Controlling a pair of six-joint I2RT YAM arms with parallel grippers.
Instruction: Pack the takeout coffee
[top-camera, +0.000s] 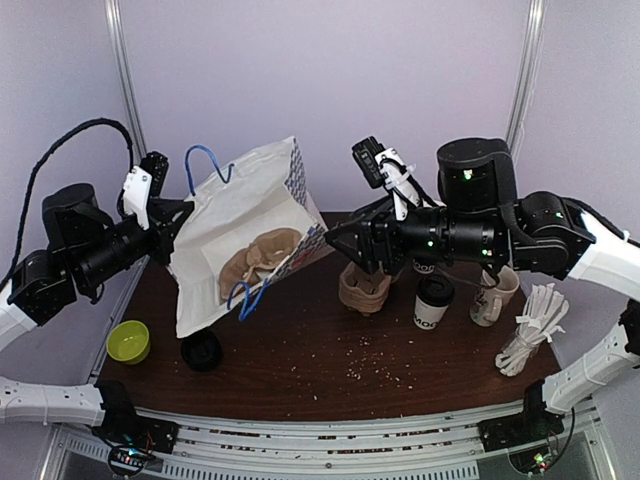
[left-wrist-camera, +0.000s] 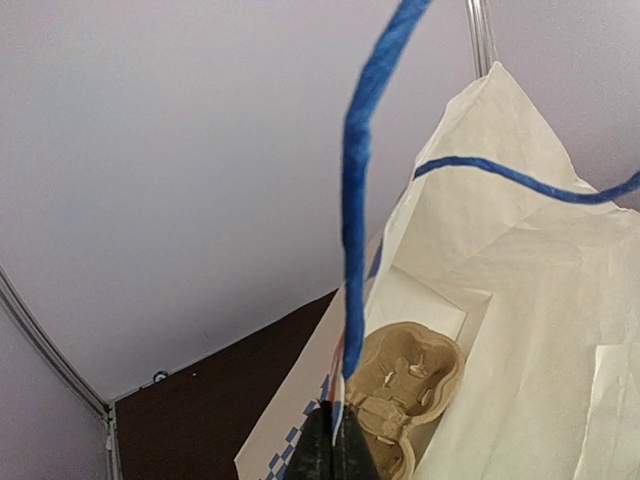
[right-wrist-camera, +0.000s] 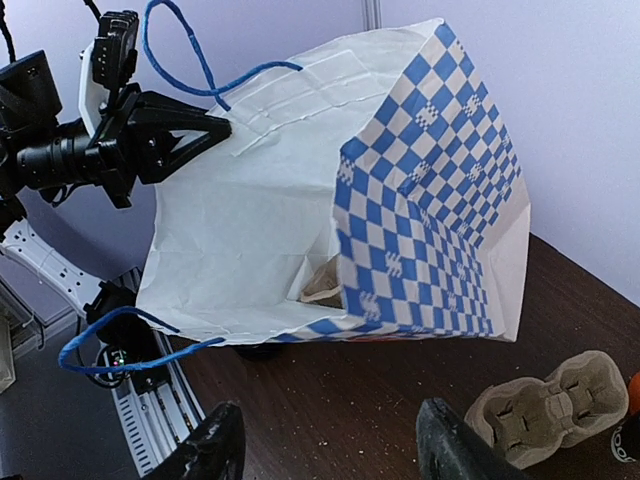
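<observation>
Takeout coffee (top-camera: 433, 305) upright, long axis vertical

Left gripper (top-camera: 183, 214) closed; right gripper (right-wrist-camera: 330, 450) jaws apart.

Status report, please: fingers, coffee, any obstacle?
Left fingers shut on paper bag. Right fingers open, empty. Takeout coffee upright on table, not packed. Cup carrier between it and bag.

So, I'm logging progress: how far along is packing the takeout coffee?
Done: one cardboard carrier lies inside the paper bag. In hand: the left claw pinches the bag's rim, holding it open; the right claw is open and empty. Left: the lidded coffee stands on the table, outside the bag.
</observation>
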